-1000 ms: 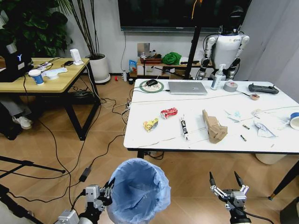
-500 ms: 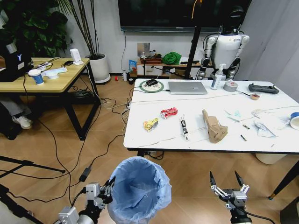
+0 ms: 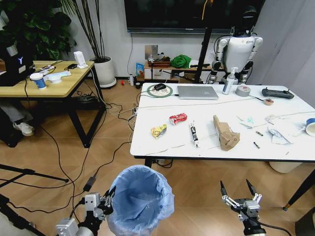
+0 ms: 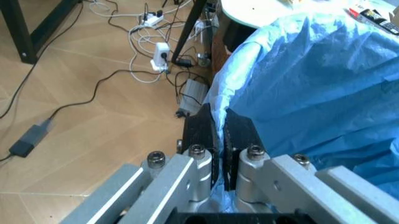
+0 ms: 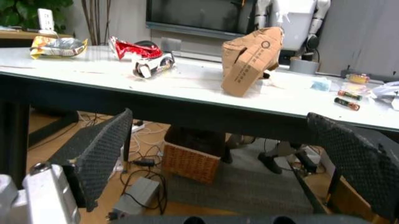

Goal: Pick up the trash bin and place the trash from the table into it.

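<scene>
The trash bin [image 3: 141, 197], lined with a crinkled light-blue bag [image 4: 311, 88], hangs low in front of the table [image 3: 170, 146]. My left gripper [image 3: 107, 200] is shut on the bin's bagged rim, its black fingers [image 4: 201, 132] pinching the plastic. My right gripper [image 3: 239, 191] hovers open and holds nothing, below the table's front edge, its pads [image 5: 103, 149] spread wide. On the table lie the trash items: a yellow wrapper [image 3: 158, 131], a red wrapper [image 3: 177, 118], a white tube [image 3: 193, 133], a crumpled brown cardboard box [image 3: 225, 132] and white crumpled papers [image 3: 278, 132].
A laptop [image 3: 197, 92], spray bottle [image 3: 229, 81] and tape roll [image 3: 242, 90] sit at the table's far side. A wooden desk [image 3: 49, 83] stands at the left, with cables [image 3: 106, 147] across the floor. A wicker basket [image 5: 193, 163] sits under the table.
The bin and my left gripper have shifted a little to the left. The right gripper has stayed in place.
</scene>
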